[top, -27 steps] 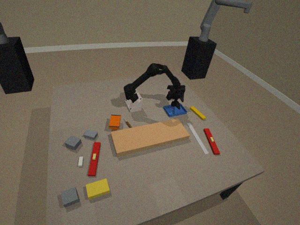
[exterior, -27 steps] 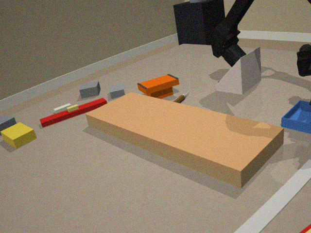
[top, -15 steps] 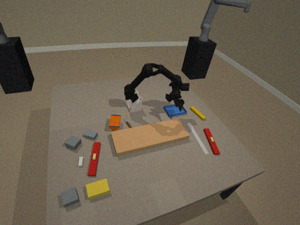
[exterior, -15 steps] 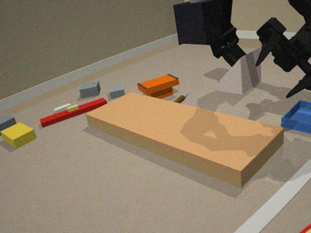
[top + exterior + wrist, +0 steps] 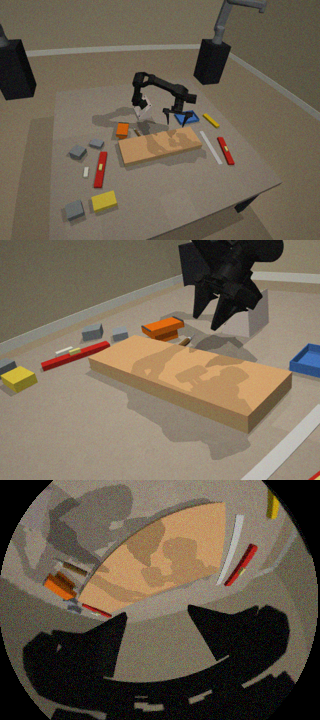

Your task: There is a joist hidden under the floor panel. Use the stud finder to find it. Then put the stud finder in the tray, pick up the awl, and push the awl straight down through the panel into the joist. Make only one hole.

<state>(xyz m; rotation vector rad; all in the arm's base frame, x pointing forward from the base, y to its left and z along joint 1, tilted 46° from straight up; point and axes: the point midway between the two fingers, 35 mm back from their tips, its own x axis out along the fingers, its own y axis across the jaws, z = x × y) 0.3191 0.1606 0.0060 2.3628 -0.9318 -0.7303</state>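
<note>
The tan floor panel (image 5: 139, 152) (image 5: 116, 353) (image 5: 205, 527) lies flat, with the arm's shadow across its top. The orange stud finder (image 5: 122, 128) (image 5: 164, 324) (image 5: 59, 587) rests on the table behind the panel's left end. The awl (image 5: 137, 132) (image 5: 184, 342) (image 5: 74, 569), with brown handle and thin metal tip, lies beside it close to the panel's back edge, which hides part of the handle in the exterior view. The blue tray (image 5: 189, 122) (image 5: 305, 369) is behind the panel's right end and looks empty. My gripper (image 5: 175, 125) (image 5: 204, 323) (image 5: 158, 611) is wide open and empty, in the air above the panel's back side.
Red levels (image 5: 100, 178) (image 5: 229, 156) lie left and right of the panel. A white strip (image 5: 210, 147) and a yellow bar (image 5: 211, 120) lie at right. A yellow block (image 5: 104, 201), a small white block (image 5: 86, 172) and grey blocks (image 5: 74, 209) (image 5: 78, 151) (image 5: 96, 143) are at left.
</note>
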